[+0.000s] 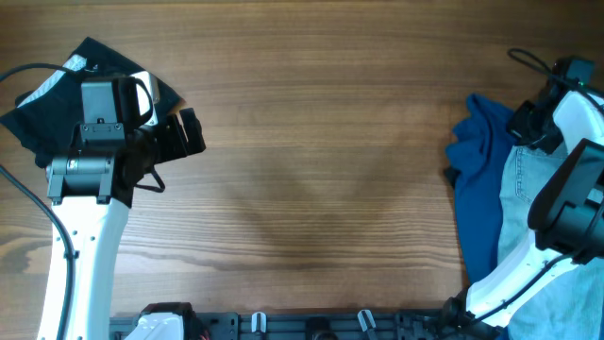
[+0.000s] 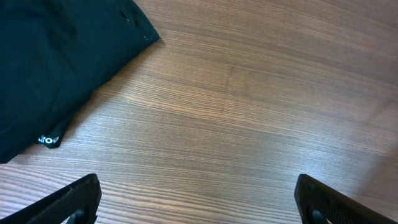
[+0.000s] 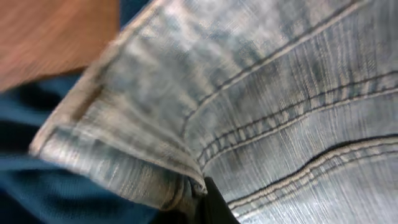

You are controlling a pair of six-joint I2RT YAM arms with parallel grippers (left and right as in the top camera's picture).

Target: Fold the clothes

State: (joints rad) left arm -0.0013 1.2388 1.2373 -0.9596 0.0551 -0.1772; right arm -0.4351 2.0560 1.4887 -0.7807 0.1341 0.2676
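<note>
Over at the table's [image 1: 302, 142] right edge, the right gripper [image 1: 528, 121] presses into the denim shorts [image 3: 280, 93] lying on the royal-blue top [image 1: 477, 189]; it's clamped on the denim. Left gripper [image 2: 198, 202] hovers, fingers apart, beside the black garment [image 2: 50, 62].

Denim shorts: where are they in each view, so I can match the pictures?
Overhead: denim shorts at the right edge.
Left wrist: not in it.
Right wrist: they fill most of the frame.
Shared landmark: blue top, left of the shorts in both views.
</note>
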